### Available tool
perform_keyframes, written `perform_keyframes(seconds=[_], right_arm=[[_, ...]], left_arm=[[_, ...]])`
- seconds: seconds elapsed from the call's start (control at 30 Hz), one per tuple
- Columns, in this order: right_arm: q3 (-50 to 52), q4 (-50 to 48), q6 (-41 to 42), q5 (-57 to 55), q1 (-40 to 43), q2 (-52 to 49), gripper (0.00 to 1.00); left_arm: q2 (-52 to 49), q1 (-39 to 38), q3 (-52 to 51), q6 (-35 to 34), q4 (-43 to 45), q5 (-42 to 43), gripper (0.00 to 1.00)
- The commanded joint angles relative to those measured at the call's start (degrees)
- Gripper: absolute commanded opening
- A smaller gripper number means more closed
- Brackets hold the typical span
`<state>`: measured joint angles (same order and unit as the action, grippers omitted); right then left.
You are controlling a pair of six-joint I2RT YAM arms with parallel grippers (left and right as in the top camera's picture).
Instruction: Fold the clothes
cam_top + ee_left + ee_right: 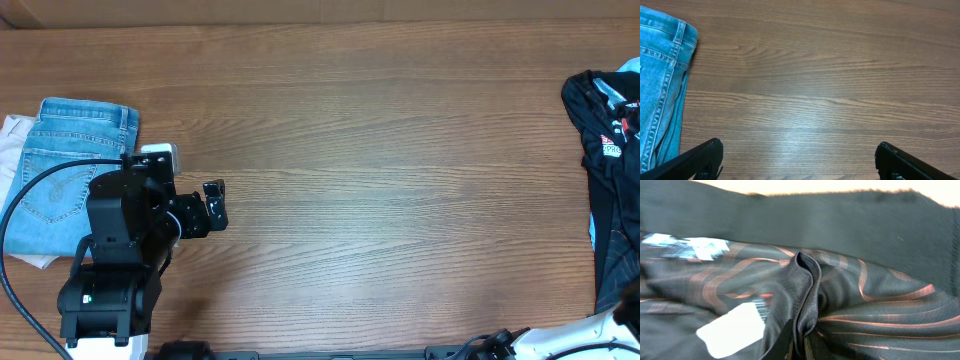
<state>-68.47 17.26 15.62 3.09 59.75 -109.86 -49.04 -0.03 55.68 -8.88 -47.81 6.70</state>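
- The right gripper [799, 351] is pressed together on a raised ridge of the jersey [865, 305]. The thin black cloth stands up in a narrow fold right between its fingertips.
- Ahead of that gripper and to both sides, the jersey spreads in loose waves. A white patch lies just to its left and orange lines run off to its right.
- From above, the jersey sits bunched at the right edge of the table [380, 150], partly out of the picture. Its long axis runs from the far side of the table toward the near side.
- The right arm itself is barely in the overhead view, so only its wrist camera shows the grip.
- The left gripper [800, 162] is spread wide over bare wood and holds nothing.
- The jeans [60, 185] lie just to the left of the left gripper, on top of a white cloth [12, 135].
- From the left gripper the jersey lies well apart, across the whole table to its right, so the right arm is much the nearer one.
- I judge the coming move to be a drag of the pinched cloth toward the middle of the table, where it can be spread flat. That pull would run crosswise to the jersey's long axis and bring it within the left gripper's reach.
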Motion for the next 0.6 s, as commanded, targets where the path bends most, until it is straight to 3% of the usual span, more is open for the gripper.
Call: perform_keyframes(seconds=[0.0,0.3,0.4,0.57], right_arm=[[-2.45,-0.35,0.52,1.97,-2.69,5.33,0.07],[-2.38,3.02,0.5,0.42,-4.46,5.6,0.11],[-2.38,3.3,0.5,0.42,-4.39,5.6,0.28],[-2.38,3.54,0.5,0.42,-4.39,5.6,0.29]], left_arm=[[-0.04,-0.26,1.49,-0.13,0.04,0.39,1.0],[-0.04,-0.28,1.49,-0.13,0.0,0.39,1.0],[-0.04,-0.28,1.49,-0.13,0.02,0.39,1.0],[-0.02,-0.26,1.49,-0.13,0.0,0.39,1.0]])
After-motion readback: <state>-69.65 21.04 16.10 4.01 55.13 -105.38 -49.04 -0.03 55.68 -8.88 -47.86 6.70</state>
